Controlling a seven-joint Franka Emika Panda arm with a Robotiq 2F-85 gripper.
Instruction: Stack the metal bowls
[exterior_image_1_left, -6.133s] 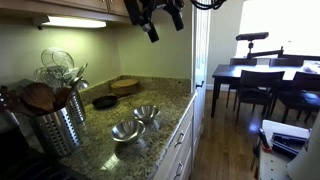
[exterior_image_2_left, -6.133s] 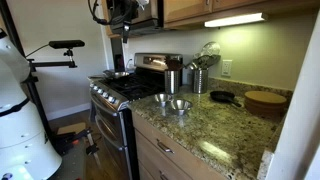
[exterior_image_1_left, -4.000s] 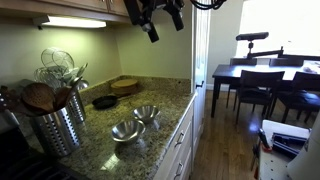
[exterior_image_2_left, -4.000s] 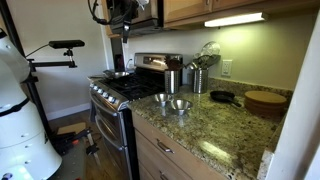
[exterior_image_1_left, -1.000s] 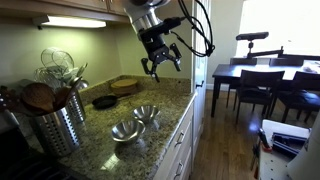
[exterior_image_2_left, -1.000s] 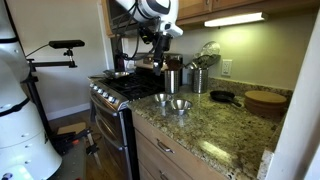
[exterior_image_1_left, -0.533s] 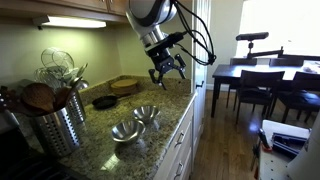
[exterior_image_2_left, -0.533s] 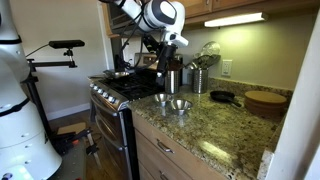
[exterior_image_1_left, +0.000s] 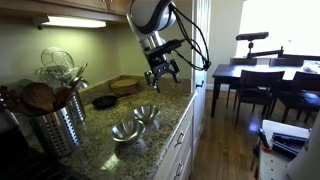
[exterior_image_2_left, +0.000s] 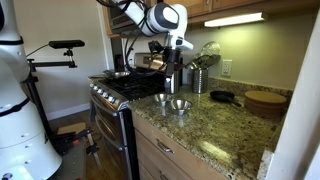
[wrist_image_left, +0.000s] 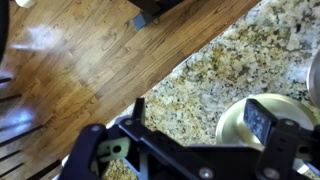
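Two shiny steel bowls sit side by side near the front edge of the granite counter: one (exterior_image_1_left: 146, 114) farther along, one (exterior_image_1_left: 126, 130) nearer; they also show in an exterior view (exterior_image_2_left: 165, 99) (exterior_image_2_left: 180, 105). My gripper (exterior_image_1_left: 162, 77) (exterior_image_2_left: 167, 72) hangs open and empty in the air above them, fingers pointing down. In the wrist view the open fingers (wrist_image_left: 200, 120) frame the counter, with one bowl (wrist_image_left: 240, 125) under the right finger, partly hidden.
A perforated steel utensil canister (exterior_image_1_left: 58, 125) with whisks stands on the counter (exterior_image_1_left: 100, 130). A black dish (exterior_image_1_left: 104, 101) and a wooden board (exterior_image_1_left: 126, 86) lie behind the bowls. A stove (exterior_image_2_left: 125, 90) adjoins the counter. A dining table with chairs (exterior_image_1_left: 265, 85) stands beyond.
My arm has come down from near the upper cabinets and now hangs lower, closer over the bowls. The bowls have not moved.
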